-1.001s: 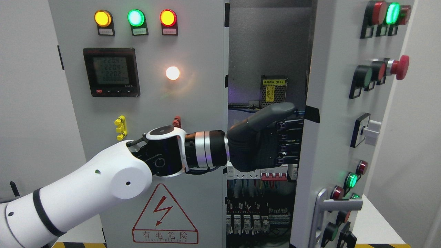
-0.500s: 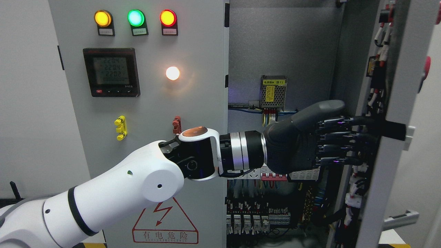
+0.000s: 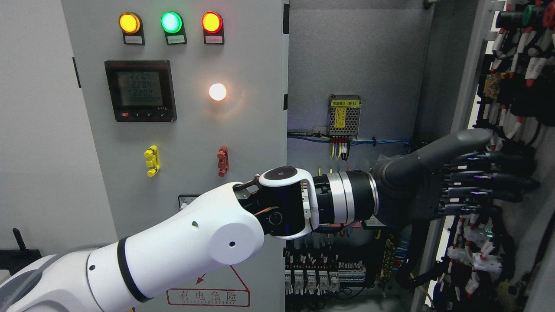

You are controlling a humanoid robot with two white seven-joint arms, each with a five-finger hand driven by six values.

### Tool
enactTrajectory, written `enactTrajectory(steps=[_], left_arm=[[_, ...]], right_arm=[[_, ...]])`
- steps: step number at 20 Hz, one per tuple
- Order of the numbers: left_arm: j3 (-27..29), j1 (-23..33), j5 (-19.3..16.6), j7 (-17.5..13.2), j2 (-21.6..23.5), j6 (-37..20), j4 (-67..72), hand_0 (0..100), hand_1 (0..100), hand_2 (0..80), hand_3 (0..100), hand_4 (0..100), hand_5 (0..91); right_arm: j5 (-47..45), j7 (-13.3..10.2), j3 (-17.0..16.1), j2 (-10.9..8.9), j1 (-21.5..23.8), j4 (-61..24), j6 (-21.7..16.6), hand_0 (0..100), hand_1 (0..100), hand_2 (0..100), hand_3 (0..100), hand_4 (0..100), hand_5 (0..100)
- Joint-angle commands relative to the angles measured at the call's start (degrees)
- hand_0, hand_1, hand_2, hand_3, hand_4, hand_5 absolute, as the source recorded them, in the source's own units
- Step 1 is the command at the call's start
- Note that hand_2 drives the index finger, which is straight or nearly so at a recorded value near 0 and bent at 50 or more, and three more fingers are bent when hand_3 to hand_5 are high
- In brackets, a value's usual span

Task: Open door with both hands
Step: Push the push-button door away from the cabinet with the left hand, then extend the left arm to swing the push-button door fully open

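Open door (image 3: 516,130) cropped at right edge

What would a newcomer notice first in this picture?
The white left arm crosses from lower left, its dark left hand stretched flat against the wired inside of the open right door. Upper left, three lamps glow yellow, green and red above a meter.

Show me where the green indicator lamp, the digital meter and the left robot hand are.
green indicator lamp (image 3: 171,22), head view, lit lens.
digital meter (image 3: 140,90), head view, screen.
left robot hand (image 3: 427,186), head view, back of the palm.
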Motion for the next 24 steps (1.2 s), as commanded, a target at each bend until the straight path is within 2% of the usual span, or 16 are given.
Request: enactTrajectory(steps=[1,7,15,18,24], left_arm=[[0.48,-0.37,0.19,1.36,-4.13,0.09,-4.03,12,39,0.0,0,0,0.0],[0.48,-1.96,0.63,3.02,-6.58,0.09,-4.21,12,39,0.0,0,0,0.0],[-0.13,-3.89,0.89,9.0,-10.98,-0.52,-3.86,12,39,0.0,0,0,0.0],[-0.4,-4.07,2.47,9.53,-10.98,-0.61,-3.77,12,39,0.0,0,0,0.0],[-1.71,-4.16,3.18,10.06,-11.51,-1.66,-3.77,12,39,0.0,0,0,0.0]], right_arm=[[-0.01,0.01,1.76,-0.01,0.0,0.0,0.05,12,39,0,0,0,0],[-0.01,0.01,1.76,-0.01,0.0,0.0,0.05,12,39,0,0,0,0],[-0.01,0.01,1.76,-0.01,0.0,0.0,-0.04,12,39,0,0,0,0],[-0.01,0.01,1.76,-0.01,0.0,0.0,0.05,12,39,0,0,0,0],[-0.01,0.01,1.76,-0.01,0.0,0.0,0.05,12,39,0,0,0,0]])
